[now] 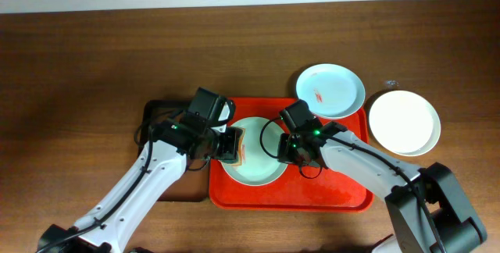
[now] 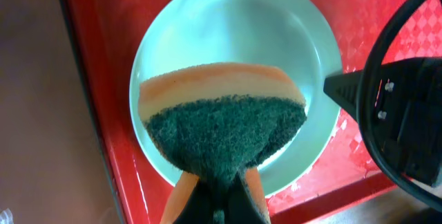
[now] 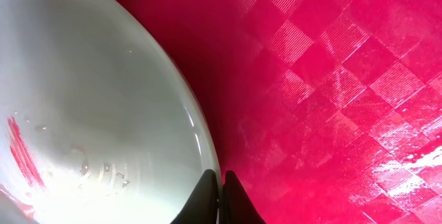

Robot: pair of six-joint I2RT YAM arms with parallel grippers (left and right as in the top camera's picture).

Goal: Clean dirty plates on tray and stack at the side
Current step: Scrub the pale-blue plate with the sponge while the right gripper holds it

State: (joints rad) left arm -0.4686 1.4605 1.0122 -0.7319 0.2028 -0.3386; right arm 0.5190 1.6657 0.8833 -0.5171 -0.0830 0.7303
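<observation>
The centre plate (image 1: 258, 167) is round, glossy and pale mint. It lies flat on the left half of the red tray (image 1: 328, 194). In the right wrist view a red streak (image 3: 21, 151) and some small droplets mark its inner surface. The far plate (image 1: 330, 90) carries a small red smear and overlaps the tray's far right corner. The right-hand plate (image 1: 404, 122) looks plain white and sits on the wooden table (image 1: 78, 65), just right of the tray.

The left gripper (image 1: 223, 144) has its fingers (image 2: 207, 207) pinched on a sponge (image 2: 224, 124), which is orange with a dark green scouring face. The sponge fans out from the grip and hangs over the near-left part of the centre plate. I cannot tell whether it presses on the surface.

The right gripper (image 3: 221, 195) has its fingers (image 3: 238, 207) drawn almost together, with only a thin slit between them. The plate's right rim runs straight into that slit, so they nip the rim. One finger is on the plate side and the other is over the tray's checkered floor.

The centre plate therefore lies between the two grippers, with the sponge at its left and the pinched rim at its right. A black tray (image 1: 156, 116) sits just left of the red one, under the left arm.
</observation>
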